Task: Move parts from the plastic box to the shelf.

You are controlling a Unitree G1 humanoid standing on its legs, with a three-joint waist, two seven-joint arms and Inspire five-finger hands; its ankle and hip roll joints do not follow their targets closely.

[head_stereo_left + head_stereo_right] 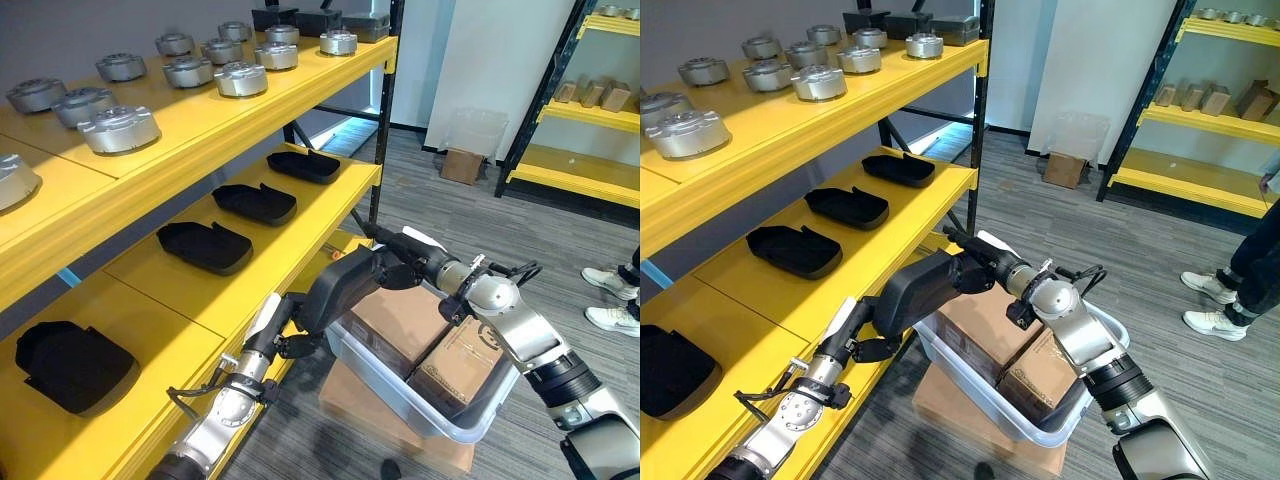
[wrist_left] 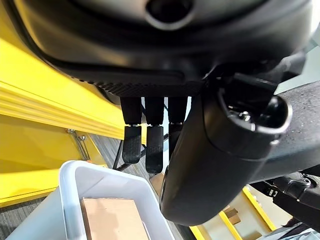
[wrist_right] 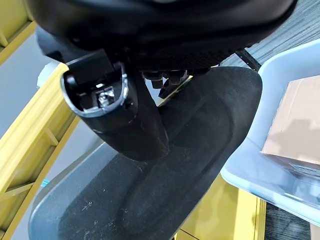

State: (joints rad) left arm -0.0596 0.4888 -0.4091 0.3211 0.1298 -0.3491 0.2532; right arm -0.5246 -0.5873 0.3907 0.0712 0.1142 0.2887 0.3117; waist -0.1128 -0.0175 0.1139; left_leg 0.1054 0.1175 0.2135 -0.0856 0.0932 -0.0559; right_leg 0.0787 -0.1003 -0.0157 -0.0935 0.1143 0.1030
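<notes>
A black moulded part (image 1: 340, 288) hangs in the air between the shelf's front edge (image 1: 290, 262) and the clear plastic box (image 1: 372, 382). My right hand (image 1: 412, 262) is open at its far end. My left hand (image 1: 288, 340) sits at the part's near, lower end. Its fingers (image 2: 152, 145) are closed, holding that end. The box holds two brown cartons (image 1: 405, 320).
Several matching black parts (image 1: 205, 247) lie along the yellow middle shelf, one more (image 1: 70, 365) at the near left. Round metal parts (image 1: 120, 128) fill the upper shelf. The box rests on a cardboard carton (image 1: 355, 405). A person's shoes (image 1: 612, 285) stand at the right.
</notes>
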